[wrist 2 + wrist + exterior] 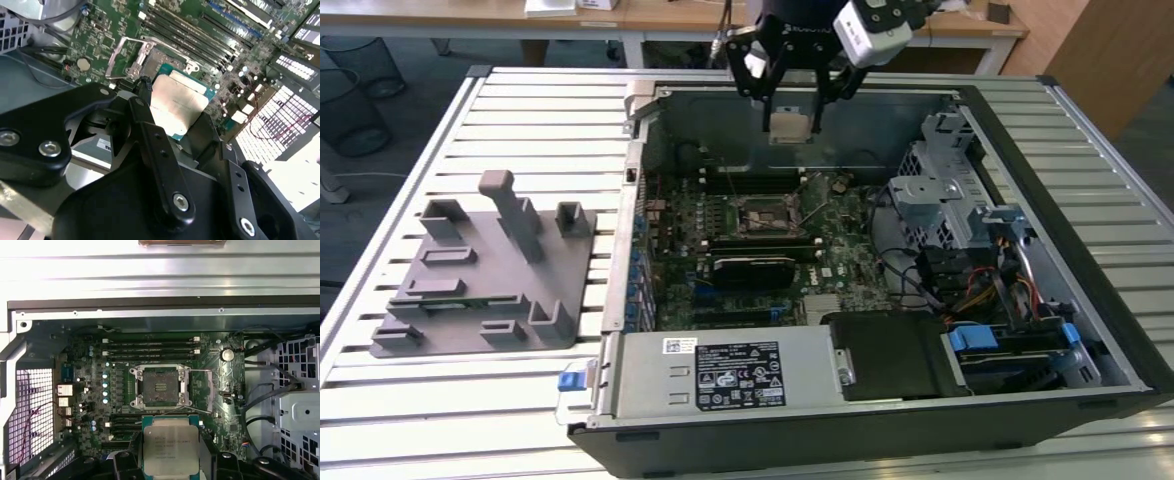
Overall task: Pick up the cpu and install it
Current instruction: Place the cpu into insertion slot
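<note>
1. Metal slats form the table (494, 110), which carries the computer case and a plastic tray in the exterior view.
2. Lying on its side with the cover off, the computer case (854, 445) takes up the exterior view's right half of the table.
3. A grey plastic tray (467, 290) with upright posts sits on the slats at the exterior view's left, just beside the case and apart from it.
4. Inside the case lies the green motherboard (834, 215), also seen in both wrist views (220, 390) (110, 30).
5. A silver power supply (720, 375) with a white label fills the case's near corner, and a metal drive cage (941, 195) stands along the exterior view's right.
6. The black gripper (790, 120) hangs over the far part of the open case; its fingers (125, 465) are closed on two opposite edges of the chip, as the second wrist view (175, 112) also shows.
7. The processor socket (765, 215) sits mid-board with its metal frame swung open and its contact field exposed (159, 386).
8. Clamped flat between the fingers, silvery top up, the cpu (789, 127) is held in the air above the motherboard, well clear of the socket and not touching it (170, 447) (177, 105).
</note>
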Available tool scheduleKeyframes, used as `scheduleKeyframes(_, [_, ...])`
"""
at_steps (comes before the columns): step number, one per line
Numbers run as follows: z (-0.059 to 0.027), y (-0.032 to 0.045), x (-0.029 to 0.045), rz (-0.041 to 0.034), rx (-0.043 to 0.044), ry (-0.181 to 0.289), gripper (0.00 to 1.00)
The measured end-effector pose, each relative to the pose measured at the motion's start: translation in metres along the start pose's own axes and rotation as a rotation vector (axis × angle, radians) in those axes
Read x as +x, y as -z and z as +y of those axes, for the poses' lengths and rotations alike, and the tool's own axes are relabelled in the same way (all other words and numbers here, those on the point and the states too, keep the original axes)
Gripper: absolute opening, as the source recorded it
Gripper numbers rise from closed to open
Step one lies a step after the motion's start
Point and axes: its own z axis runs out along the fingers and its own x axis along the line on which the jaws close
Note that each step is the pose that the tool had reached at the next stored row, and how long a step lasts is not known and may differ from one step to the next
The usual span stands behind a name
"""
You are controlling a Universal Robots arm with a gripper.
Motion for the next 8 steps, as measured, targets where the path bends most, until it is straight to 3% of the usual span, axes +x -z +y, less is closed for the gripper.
scheduleKeyframes(8, [0.0001, -0.0003, -0.003, -0.0004, 0.0001, -0.014, 0.54])
